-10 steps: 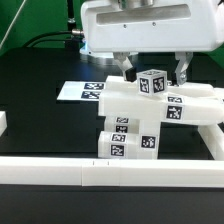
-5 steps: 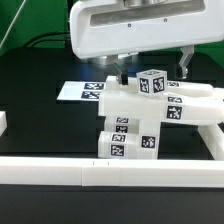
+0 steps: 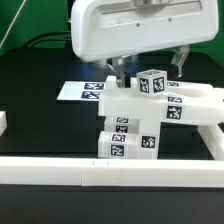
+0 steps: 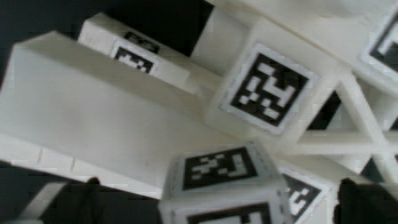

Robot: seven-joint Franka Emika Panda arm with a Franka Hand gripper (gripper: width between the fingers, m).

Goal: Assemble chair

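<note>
Exterior view: the pincer [image 3: 150, 68] is hanging wide open, grasping nothing, just above the chair [image 3: 150, 115]. The chair is sitting on the black bench [image 3: 40, 110], with the marker board [image 3: 82, 91] lying just behind it.

The claw [image 3: 150, 68] hangs open above the tagged white chair [image 3: 150, 118] parts.

No words, brands or numbers can be read. Only black-and-white square marker tags [image 3: 151, 83] appear, on the white blocky plastic chair parts [image 3: 135, 125] and on the flat white marker board [image 3: 83, 91] at the exterior view's far left.
</note>
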